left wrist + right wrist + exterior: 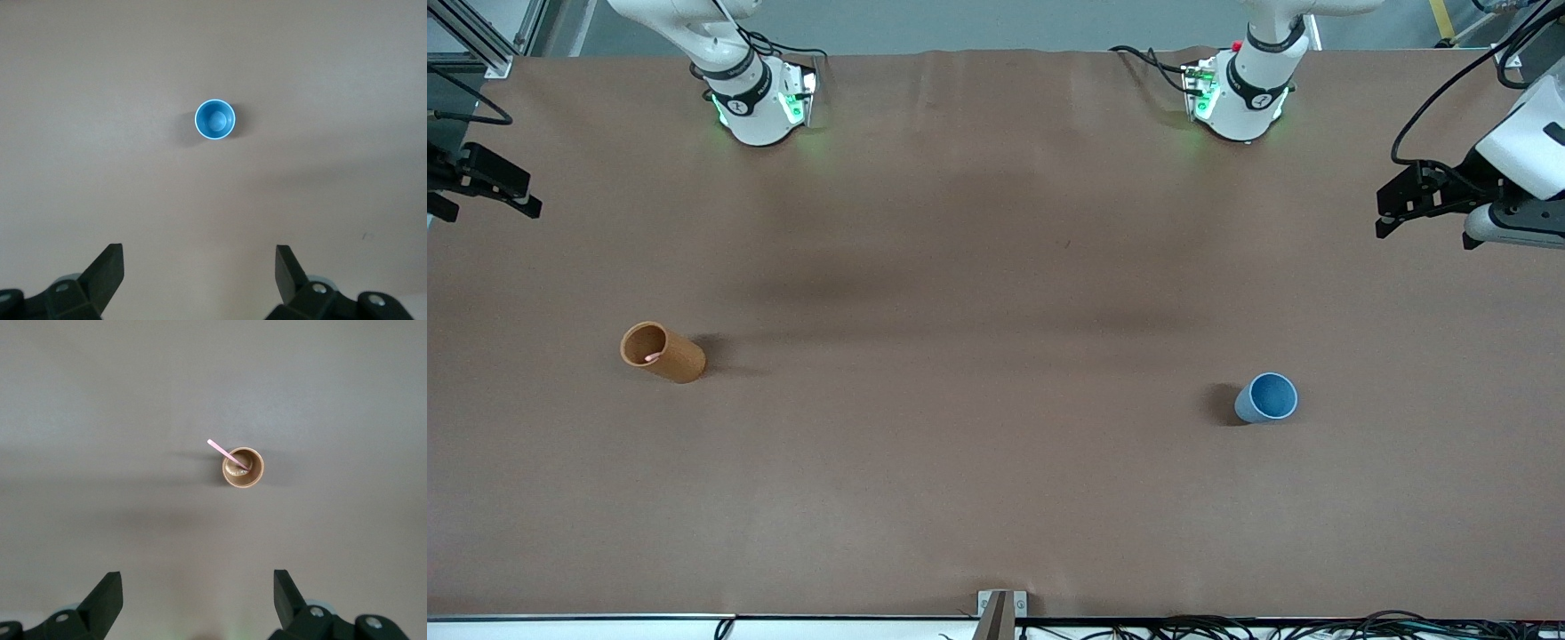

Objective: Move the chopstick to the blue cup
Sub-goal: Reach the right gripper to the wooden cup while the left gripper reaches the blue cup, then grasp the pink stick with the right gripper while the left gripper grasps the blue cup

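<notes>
Not yet begun. Chopstick (227,455) leaning in orange-brown cup (663,352); blue cup (1266,397) empty. Left gripper (200,273), right gripper (198,597) raised, spread, holding nothing. Next: right gripper down to pinch stick.

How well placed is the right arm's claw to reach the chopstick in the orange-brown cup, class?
Probably yes. The chopstick leans out of the orange-brown cup standing upright on the table, with nothing else near it. The right claw hangs open above, both fingers apart and holding nothing.
</notes>
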You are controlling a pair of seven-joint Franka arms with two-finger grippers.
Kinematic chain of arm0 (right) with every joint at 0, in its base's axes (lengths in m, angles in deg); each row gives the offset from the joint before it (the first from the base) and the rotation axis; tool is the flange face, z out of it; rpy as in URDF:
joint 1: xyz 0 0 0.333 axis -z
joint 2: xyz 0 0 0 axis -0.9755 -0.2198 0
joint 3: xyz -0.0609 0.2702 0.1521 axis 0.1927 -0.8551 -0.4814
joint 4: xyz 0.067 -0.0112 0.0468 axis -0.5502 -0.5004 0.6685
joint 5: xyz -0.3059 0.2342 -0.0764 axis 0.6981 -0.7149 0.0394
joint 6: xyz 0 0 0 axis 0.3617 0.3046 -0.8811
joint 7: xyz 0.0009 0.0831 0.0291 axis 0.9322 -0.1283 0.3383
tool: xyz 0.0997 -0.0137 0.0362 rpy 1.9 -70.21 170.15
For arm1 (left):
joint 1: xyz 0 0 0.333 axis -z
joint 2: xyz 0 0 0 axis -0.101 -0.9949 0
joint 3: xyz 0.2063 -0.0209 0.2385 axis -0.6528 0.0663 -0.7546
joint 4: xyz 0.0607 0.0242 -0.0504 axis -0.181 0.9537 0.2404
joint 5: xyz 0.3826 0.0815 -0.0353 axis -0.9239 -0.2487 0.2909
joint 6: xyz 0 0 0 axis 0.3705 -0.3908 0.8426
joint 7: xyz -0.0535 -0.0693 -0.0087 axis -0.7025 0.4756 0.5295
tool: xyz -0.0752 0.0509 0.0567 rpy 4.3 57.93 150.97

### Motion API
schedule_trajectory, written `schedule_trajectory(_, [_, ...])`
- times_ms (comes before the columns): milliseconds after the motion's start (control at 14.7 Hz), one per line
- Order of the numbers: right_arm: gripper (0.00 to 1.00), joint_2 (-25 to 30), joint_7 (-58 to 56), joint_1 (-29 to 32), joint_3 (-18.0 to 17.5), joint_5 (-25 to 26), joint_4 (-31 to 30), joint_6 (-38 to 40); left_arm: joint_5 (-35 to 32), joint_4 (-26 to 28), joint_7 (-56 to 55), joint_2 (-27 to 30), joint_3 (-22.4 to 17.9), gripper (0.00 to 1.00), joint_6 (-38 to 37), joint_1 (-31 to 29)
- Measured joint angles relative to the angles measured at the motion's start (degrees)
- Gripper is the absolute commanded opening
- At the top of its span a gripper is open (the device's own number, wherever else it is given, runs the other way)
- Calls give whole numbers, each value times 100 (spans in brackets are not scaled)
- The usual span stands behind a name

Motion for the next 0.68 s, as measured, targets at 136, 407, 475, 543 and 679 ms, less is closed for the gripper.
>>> schedule_trajectory(136, [99,-42,0,0,-2,1,-11,-4,1,8,0,-184,0,100,10,-3])
schedule_trajectory(407, [97,-204,11,-5,-37,392,-354,-452,2,61,29,-1184,-8,100,893,-120])
schedule_trajectory(475, [97,-242,61,-13,-46,475,-529,-625,3,64,44,-1507,-9,100,1172,-167])
schedule_trajectory(543, [97,-281,162,-38,-52,513,-681,-742,4,73,76,-1827,-10,100,1450,-222])
schedule_trajectory(679, [97,-415,557,-173,-64,599,-898,-873,5,151,162,-2417,-11,100,2132,-331])
